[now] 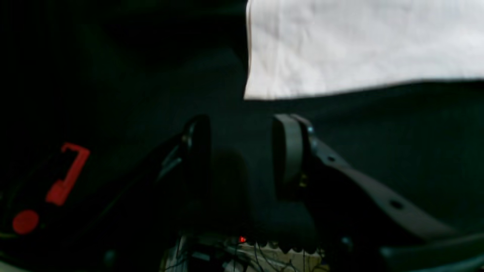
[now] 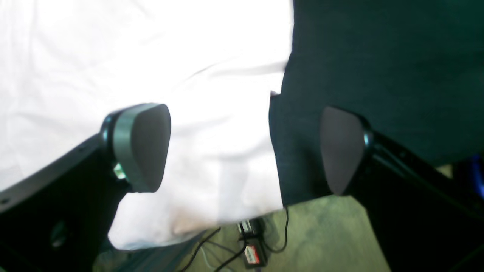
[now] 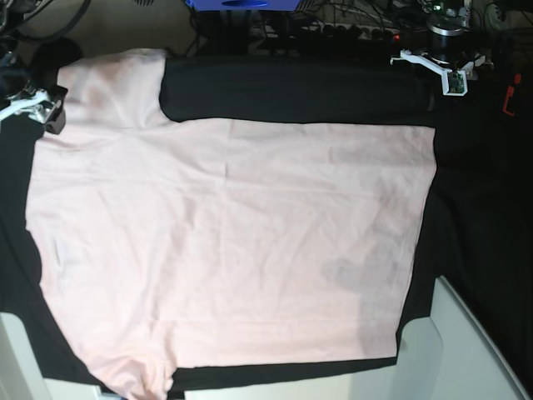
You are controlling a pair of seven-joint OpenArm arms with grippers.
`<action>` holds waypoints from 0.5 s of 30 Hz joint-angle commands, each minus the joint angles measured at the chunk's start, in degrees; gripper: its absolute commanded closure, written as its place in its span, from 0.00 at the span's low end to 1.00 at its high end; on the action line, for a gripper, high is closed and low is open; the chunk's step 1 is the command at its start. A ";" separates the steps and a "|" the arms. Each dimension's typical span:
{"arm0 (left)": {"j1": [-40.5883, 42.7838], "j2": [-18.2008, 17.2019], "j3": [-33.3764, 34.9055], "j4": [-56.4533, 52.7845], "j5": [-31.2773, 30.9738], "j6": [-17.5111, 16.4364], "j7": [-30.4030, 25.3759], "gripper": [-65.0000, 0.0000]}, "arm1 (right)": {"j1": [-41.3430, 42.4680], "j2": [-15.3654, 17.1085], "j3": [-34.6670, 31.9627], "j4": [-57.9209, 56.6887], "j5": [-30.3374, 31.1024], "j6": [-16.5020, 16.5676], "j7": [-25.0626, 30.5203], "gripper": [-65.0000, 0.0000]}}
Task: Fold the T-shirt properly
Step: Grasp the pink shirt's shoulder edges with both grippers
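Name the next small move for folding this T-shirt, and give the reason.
Probably lower the right gripper and close on the sleeve edge below it. The T-shirt lies flat and unfolded on the black cloth, both grippers are open and empty, and the right fingers already straddle that edge.

Black table cloth (image 3: 291,92), cable clutter (image 3: 333,21)

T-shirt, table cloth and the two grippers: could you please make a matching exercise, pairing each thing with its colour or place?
Things:
1. T-shirt
2. table cloth
3. left gripper
4. right gripper

Descriptions:
A. open, one finger over the shirt and one over the cloth
B. pale pink, spread flat
C. open, over bare cloth near a shirt corner
D. black, under the shirt

Pairs: 1-B; 2-D; 3-C; 4-A
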 commanded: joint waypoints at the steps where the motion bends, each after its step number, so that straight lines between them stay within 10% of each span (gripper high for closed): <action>1: 0.61 -0.35 -0.23 0.86 -0.29 0.30 -1.40 0.59 | 0.36 0.97 0.43 -1.29 0.56 1.66 0.55 0.09; 15: 0.52 -0.26 -0.23 0.60 -0.38 0.30 -1.22 0.58 | 4.14 3.25 -0.10 -14.21 0.47 8.65 0.55 0.11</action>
